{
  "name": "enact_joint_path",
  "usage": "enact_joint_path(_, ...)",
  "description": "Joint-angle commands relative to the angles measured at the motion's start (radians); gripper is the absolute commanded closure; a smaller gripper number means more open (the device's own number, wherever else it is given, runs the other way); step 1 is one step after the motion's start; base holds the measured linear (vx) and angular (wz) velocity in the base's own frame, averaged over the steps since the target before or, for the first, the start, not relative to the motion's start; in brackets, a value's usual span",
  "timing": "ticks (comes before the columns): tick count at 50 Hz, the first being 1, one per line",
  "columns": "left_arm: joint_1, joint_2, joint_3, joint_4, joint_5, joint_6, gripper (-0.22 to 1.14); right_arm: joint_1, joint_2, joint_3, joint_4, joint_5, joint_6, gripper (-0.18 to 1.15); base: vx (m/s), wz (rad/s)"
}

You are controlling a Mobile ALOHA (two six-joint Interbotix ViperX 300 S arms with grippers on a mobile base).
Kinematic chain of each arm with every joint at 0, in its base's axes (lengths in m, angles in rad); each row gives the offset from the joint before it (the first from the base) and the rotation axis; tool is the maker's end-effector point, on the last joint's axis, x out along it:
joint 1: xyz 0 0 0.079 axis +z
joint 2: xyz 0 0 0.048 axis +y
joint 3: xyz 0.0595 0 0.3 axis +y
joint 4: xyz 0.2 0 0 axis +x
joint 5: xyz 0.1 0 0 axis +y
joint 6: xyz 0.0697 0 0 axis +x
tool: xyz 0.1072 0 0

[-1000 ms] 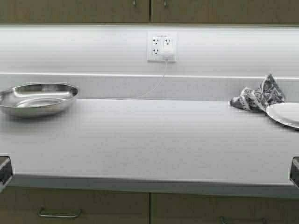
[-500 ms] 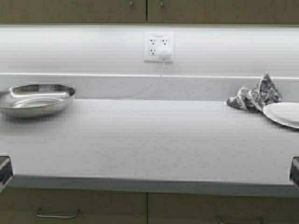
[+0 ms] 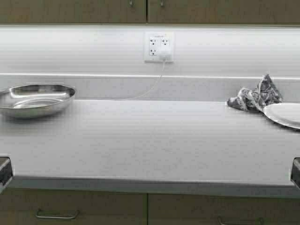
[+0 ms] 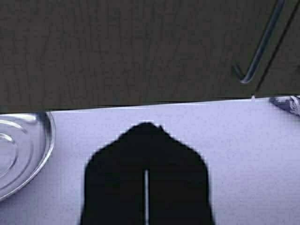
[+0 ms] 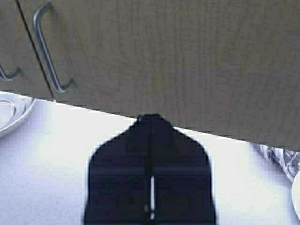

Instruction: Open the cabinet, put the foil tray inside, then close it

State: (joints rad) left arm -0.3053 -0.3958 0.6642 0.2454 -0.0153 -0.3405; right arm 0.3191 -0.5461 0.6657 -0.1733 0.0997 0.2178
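Observation:
The wall cabinet runs along the top of the high view with both olive-tan doors shut; only the lower ends of its handles show. It also shows in the left wrist view and in the right wrist view, where its bar handle is visible. The foil tray is on the counter at the left. My left gripper and right gripper are both shut and empty, held up high in front of the wall cabinet. Only slivers of the arms show in the high view, at the bottom left and bottom right.
The round foil tray sits on the white counter at the left. A patterned cloth and a white plate lie at the right. A wall socket with a plugged cable is on the back wall. Lower cabinets with handles stand below.
The whole scene has shifted slightly left in the high view since a second ago, so the robot has moved a little to the right. Little has changed in the last half second.

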Motion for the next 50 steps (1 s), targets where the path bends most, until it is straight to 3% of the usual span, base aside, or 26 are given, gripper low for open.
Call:
enact_joint_path(1,-0.002,0.0,-0.009,-0.002,-0.021,-0.002,0.87,0.002,-0.005,-0.014,-0.002,-0.005,-0.006,0.9,0.0,0.0)
enact_joint_path(50,-0.002,0.011,-0.003,-0.002,-0.028,-0.002,0.87,0.002,0.0,-0.011,-0.008,-0.008,-0.009,0.9,0.0,0.0)
